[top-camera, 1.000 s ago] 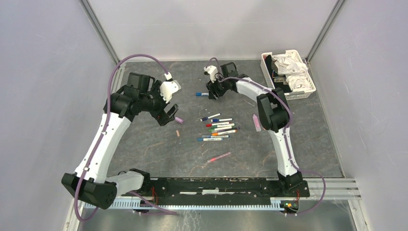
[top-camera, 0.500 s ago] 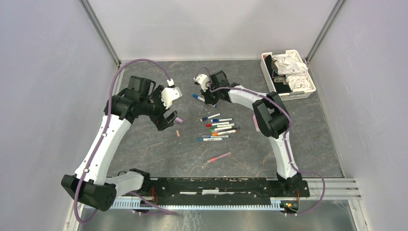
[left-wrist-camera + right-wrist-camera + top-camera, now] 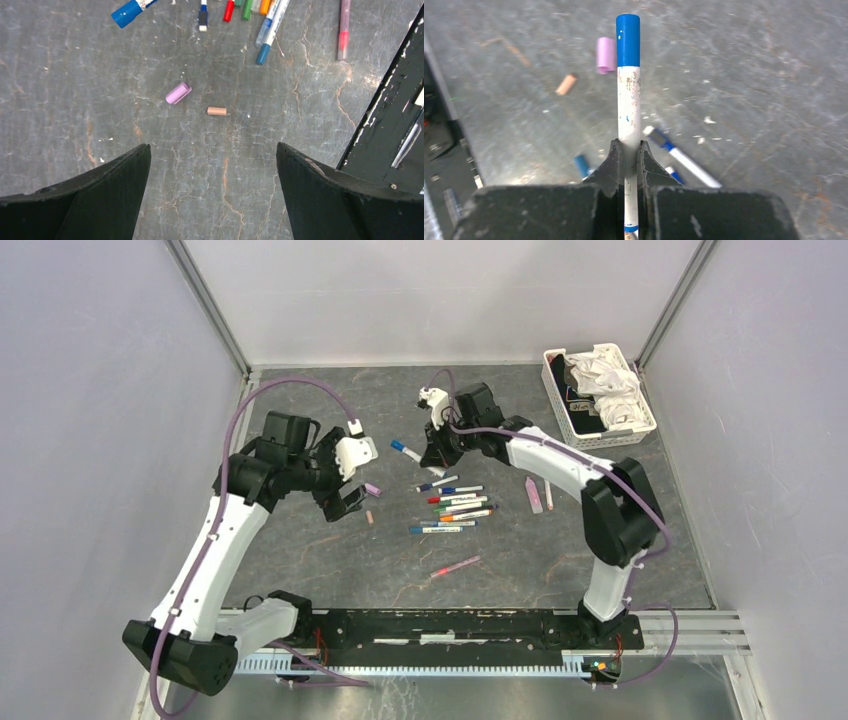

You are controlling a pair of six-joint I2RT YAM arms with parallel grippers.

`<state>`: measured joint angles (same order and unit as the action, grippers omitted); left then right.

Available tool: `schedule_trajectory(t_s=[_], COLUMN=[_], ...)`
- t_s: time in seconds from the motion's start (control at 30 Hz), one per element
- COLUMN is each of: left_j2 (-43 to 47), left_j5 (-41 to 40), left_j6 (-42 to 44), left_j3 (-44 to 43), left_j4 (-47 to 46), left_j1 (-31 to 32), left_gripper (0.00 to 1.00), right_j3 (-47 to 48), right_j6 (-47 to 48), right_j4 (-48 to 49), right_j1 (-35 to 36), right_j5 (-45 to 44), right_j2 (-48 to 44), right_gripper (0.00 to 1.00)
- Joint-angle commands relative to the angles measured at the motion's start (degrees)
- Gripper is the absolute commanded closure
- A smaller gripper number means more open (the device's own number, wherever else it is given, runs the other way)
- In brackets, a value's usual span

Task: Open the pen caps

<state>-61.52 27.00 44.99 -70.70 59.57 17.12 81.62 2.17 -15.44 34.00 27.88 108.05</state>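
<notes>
My right gripper [image 3: 629, 145] is shut on the white barrel of a pen [image 3: 629, 110], held off the table. Its blue cap [image 3: 628, 40] is still on and points away from the fingers. From above, that pen [image 3: 405, 450] sticks out to the left of the right gripper [image 3: 432, 452]. A loose purple cap [image 3: 178, 93] and a peach cap [image 3: 217, 111] lie on the table ahead of my left gripper [image 3: 213, 150]. The left gripper is wide open and holds nothing. From above, the left gripper [image 3: 350, 502] hovers just left of the purple cap [image 3: 373, 489].
Several capped pens [image 3: 455, 505] lie in a row mid-table, with a pink pen [image 3: 455, 566] nearer the bases. Two pink items [image 3: 533, 495] lie right of the row. A white basket [image 3: 598, 395] of crumpled cloth stands at the back right corner.
My right gripper closed on the blue-capped pen and carried it off the table toward the middle, its elbow swinging right. The left arm shifted slightly nearer, still open.
</notes>
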Motion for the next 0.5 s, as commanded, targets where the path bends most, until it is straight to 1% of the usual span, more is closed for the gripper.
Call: schedule_trajectory(t_s=[0.0,0.17,0.27,0.37,0.47], left_j2=[-0.9,-3.8,-4.2,-3.8,-3.7], left_j5=[1.9,2.1,2.6,3.9,6.0], left_j6=[3.1,6.6,7.7,10.4,13.8], left_j3=[2.0,1.3,2.2,2.9,3.2], left_j4=[-3.3,-0.8,-0.5,0.5,2.9], left_j1=[0.2,0.2,0.2,0.1,0.2], left_gripper=[0.00,0.00,0.00,0.00,0.00], right_j3=[-6.0,-11.8,-12.3,-11.8,-12.2], right_j6=[-6.1,-6.9,-7.4,-7.6,-9.5], right_j4=[1.8,2.8,2.3,0.9,1.6], right_j1=[2.3,4.9,5.8,7.0,7.0], right_j5=[6.3,8.3,10.6,11.5,14.3], right_j2=[-6.7,-11.3,-11.4,-11.1,-11.3], right_gripper=[1.00,1.00,1.00,1.00,1.00])
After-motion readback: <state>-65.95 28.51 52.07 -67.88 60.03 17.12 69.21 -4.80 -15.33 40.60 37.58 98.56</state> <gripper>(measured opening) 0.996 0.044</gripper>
